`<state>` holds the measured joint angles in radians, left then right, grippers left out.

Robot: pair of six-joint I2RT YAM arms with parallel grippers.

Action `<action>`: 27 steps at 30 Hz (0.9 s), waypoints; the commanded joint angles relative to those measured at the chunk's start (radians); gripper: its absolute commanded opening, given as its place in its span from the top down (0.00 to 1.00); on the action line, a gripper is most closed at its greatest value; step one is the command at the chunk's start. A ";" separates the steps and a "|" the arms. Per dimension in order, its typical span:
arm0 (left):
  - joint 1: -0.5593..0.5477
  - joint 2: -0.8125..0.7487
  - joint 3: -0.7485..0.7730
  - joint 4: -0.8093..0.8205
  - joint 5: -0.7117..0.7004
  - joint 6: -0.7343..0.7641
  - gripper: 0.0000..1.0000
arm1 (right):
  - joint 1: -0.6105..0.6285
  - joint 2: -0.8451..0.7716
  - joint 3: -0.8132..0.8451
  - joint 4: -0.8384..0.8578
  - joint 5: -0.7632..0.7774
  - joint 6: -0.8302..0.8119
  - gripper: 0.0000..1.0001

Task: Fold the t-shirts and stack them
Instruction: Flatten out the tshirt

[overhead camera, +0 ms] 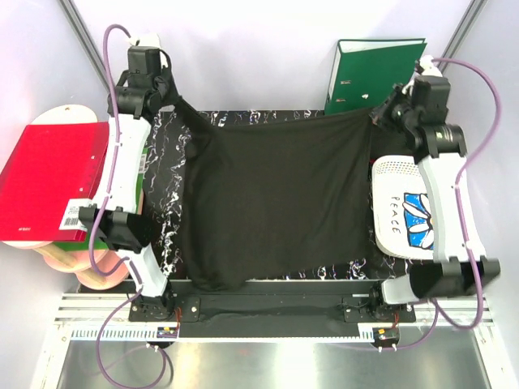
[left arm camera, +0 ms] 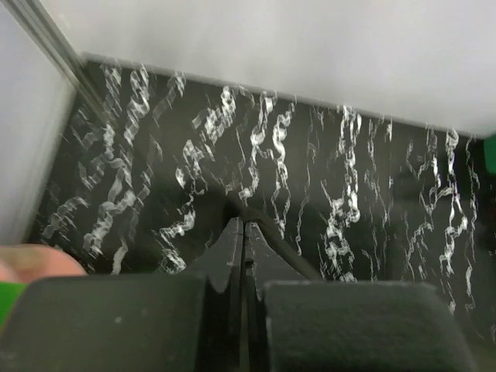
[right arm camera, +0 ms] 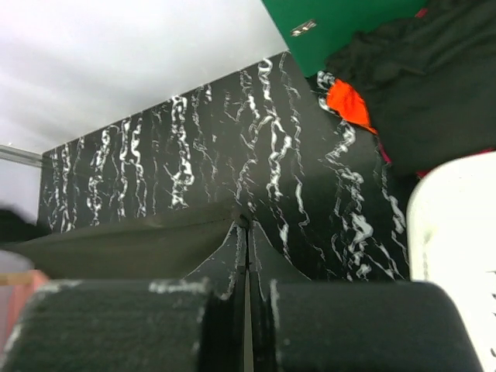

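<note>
A plain black t-shirt (overhead camera: 272, 203) hangs stretched between my two grippers over the black white-veined mat (overhead camera: 166, 211). Its top edge is taut along the far side and its lower hem lies near the arm bases. My left gripper (overhead camera: 174, 101) is shut on its far left corner; in the left wrist view the fingertips (left arm camera: 244, 226) pinch a black fold. My right gripper (overhead camera: 378, 112) is shut on its far right corner (right arm camera: 155, 244), pinched at the tips (right arm camera: 245, 225). A heap of black cloth (right arm camera: 434, 77) with an orange-red piece (right arm camera: 347, 105) lies beyond, in the right wrist view.
A green ring binder (overhead camera: 373, 69) stands at the far right. A white lattice basket (overhead camera: 393, 174) holding a piece printed PEACE in black (overhead camera: 418, 215) sits under the right arm. A red folder (overhead camera: 53, 182) and peach-coloured things (overhead camera: 69, 259) lie at the left.
</note>
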<state>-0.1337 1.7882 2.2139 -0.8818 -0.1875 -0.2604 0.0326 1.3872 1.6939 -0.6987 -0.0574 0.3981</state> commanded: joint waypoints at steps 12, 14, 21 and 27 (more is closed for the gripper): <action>0.002 -0.514 -0.143 0.125 0.158 -0.125 1.00 | 0.009 -0.238 0.192 0.038 -0.136 -0.008 1.00; -0.007 -0.644 -0.256 0.124 0.146 -0.111 1.00 | 0.009 -0.354 0.161 -0.025 -0.128 -0.027 1.00; -0.052 -0.932 -0.335 0.017 0.125 -0.108 1.00 | 0.007 -0.566 0.184 -0.252 -0.064 -0.114 1.00; -0.052 -0.964 -0.152 -0.091 0.060 -0.079 1.00 | 0.009 -0.616 0.225 -0.309 -0.058 -0.131 1.00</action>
<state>-0.1829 0.8173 1.9846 -0.9333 -0.0662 -0.3683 0.0376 0.7437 1.9118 -0.9356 -0.1425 0.3080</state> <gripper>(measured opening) 0.008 0.011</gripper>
